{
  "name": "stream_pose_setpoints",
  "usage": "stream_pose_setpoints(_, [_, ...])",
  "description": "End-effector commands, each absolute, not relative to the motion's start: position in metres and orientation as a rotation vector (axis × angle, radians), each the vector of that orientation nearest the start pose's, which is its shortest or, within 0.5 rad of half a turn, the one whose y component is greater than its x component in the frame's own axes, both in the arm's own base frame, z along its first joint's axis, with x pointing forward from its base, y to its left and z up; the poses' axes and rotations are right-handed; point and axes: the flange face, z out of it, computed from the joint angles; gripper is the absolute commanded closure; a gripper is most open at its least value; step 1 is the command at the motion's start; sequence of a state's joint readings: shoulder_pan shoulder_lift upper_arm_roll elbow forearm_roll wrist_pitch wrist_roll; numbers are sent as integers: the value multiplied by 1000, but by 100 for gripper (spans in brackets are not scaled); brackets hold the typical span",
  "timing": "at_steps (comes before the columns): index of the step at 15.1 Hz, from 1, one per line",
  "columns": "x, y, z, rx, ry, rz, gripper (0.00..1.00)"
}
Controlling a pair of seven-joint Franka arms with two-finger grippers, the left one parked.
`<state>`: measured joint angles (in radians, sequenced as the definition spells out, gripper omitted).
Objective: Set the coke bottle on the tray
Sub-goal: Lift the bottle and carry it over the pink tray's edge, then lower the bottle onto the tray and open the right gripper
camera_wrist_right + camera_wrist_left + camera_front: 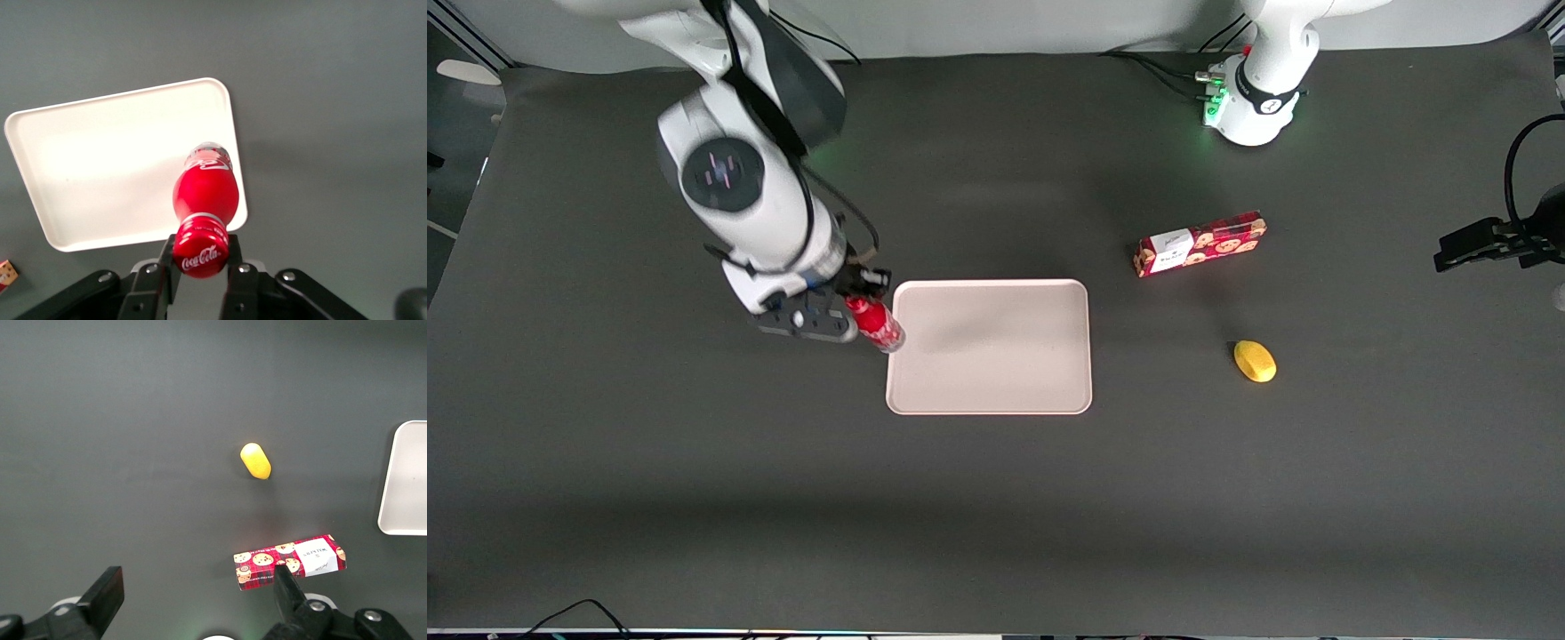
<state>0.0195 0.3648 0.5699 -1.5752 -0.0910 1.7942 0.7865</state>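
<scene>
My right gripper is shut on the neck of the coke bottle, a slim red bottle with a red cap and white script. It holds the bottle in the air, hanging base down, over the tray's short edge toward the working arm's end. In the right wrist view the fingers clamp just under the cap of the bottle, whose clear base hangs over the edge of the tray. The tray is a large flat pale pinkish-beige rectangle in the middle of the table, with nothing on it.
A long red cookie box lies toward the parked arm's end, farther from the front camera than the tray. A yellow lemon-like object lies nearer the camera than the box. Both also show in the left wrist view: box, lemon.
</scene>
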Motion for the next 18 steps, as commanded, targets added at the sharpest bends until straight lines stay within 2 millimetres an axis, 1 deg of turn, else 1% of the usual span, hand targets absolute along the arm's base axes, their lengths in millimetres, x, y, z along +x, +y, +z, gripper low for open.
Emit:
stream_pose_setpoints(1, [584,335,404,-3064,384,264,100])
stream_pose_setpoints(2, [587,334,389,-3076,432,262,100])
stream_pose_setpoints(4, [578,347,363,-3121,466,249,100])
stream_pose_setpoints(6, [571,347,345,-3132,457,245,100])
stream_pose_setpoints(9, [564,351,330,-3112,449,217,100])
stream_pose_setpoints(10, [564,351,328,-3110,457,217,83])
stream_pose_setpoints(11, [565,350,332,-3109,462,208,1])
stream_pose_setpoints(12, [565,349,339,-3108,463,195,0])
stream_pose_setpoints(13, [567,347,350,-3104,464,169,0])
stream_pose_setpoints(14, [565,346,368,-3112,457,136,0])
stream_pose_setpoints(15, [564,343,390,-3124,451,104,0])
stream_pose_setpoints(16, [563,338,418,-3136,437,71,0])
stream_pose_setpoints(18, [553,326,485,-3178,380,-2,0])
